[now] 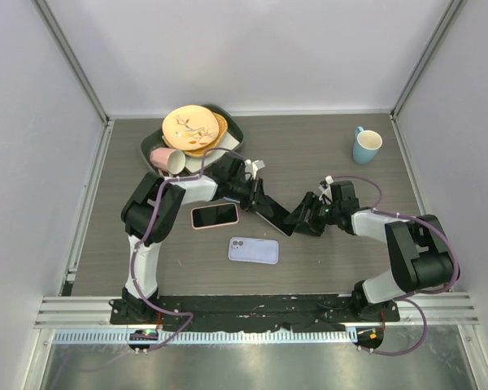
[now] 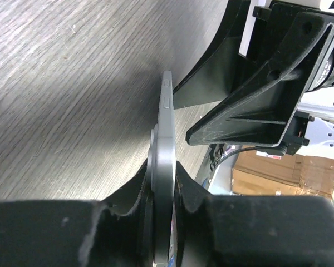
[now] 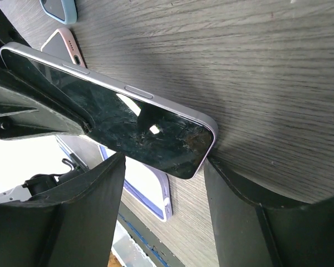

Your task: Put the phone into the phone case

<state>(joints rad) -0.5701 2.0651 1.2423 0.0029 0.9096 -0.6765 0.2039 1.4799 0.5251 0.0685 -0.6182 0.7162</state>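
A phone (image 1: pixel 274 219) with a dark screen and lavender rim hangs tilted above the table between both arms. In the left wrist view I see the phone (image 2: pixel 165 119) edge-on, and my left gripper (image 2: pixel 162 169) is shut on it, a pad pressed on each face. The phone's (image 3: pixel 128 122) other end lies between the fingers of my right gripper (image 3: pixel 164 162), which stands open; one corner rests against the right finger (image 3: pixel 239 206), and the left finger is apart from it. The lavender phone case (image 1: pixel 254 250) lies flat on the table in front of the arms and the held phone.
A pink-edged phone (image 1: pixel 215 216) lies face up left of the held one. A dark tray (image 1: pixel 232 130) at the back holds a patterned plate (image 1: pixel 191 127) and a tipped pink cup (image 1: pixel 167 158). A blue mug (image 1: pixel 366 145) stands at the back right.
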